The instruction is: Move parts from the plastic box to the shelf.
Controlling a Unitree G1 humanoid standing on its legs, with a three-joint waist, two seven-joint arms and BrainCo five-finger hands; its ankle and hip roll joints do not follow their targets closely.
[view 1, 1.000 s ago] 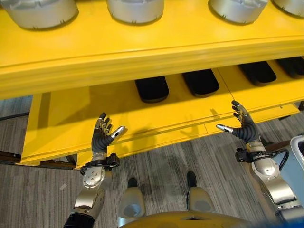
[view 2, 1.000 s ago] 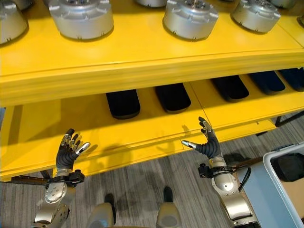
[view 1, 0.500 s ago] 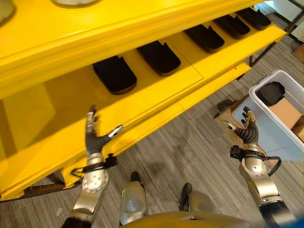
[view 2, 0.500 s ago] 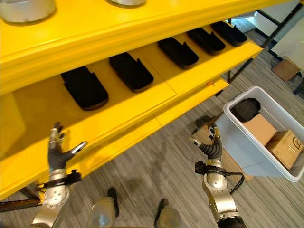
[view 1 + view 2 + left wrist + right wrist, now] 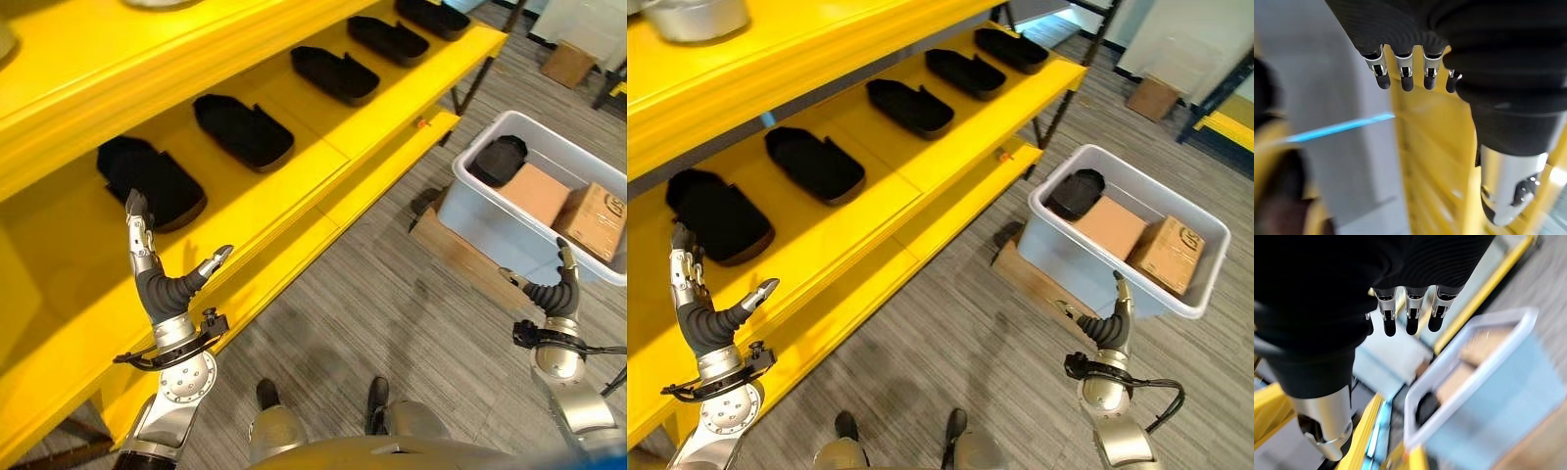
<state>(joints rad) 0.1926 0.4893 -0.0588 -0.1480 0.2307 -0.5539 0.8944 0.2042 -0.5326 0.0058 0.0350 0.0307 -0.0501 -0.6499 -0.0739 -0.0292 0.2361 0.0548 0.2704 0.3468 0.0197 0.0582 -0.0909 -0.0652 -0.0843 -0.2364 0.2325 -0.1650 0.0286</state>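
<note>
Left hand [image 5: 162, 284] up in front of the yellow shelf [image 5: 323, 211], fingers straight and spread, thumb out to the side, holding nothing. It sits just off the front edge of the lower shelf board, near the closest black part [image 5: 149, 181] but not touching it. Left wrist view shows the same: fingers [image 5: 1403, 73] extended in a row, nothing between them and the thumb, yellow shelf past them

Right hand [image 5: 1107, 328] raised low on the robot's right, fingers straight up, thumb apart, empty. It hovers near the plastic box [image 5: 1058, 259], close to the box's near wall, apart from it. Right wrist view: fingers [image 5: 1411, 316] straight, nothing held, box rim past the tips

Plastic box is pale grey, on the floor [image 5: 392, 304] to the right of the shelf, resting on a flat piece of cardboard [image 5: 460, 259]. Inside: one black part [image 5: 1076, 193] at the far end, then two brown cardboard boxes [image 5: 1109, 227] [image 5: 1168, 253] side by side

On the lower shelf board a row of black parts lies in a line, running away from the robot: the nearest one, next one [image 5: 243, 132], third [image 5: 336, 75], fourth [image 5: 388, 40], fifth [image 5: 433, 17] at the far end. All flat on the board, spaced apart, none touching. Upper board above carries a silver round part [image 5: 694, 18] at its edge, partly cut off
</note>
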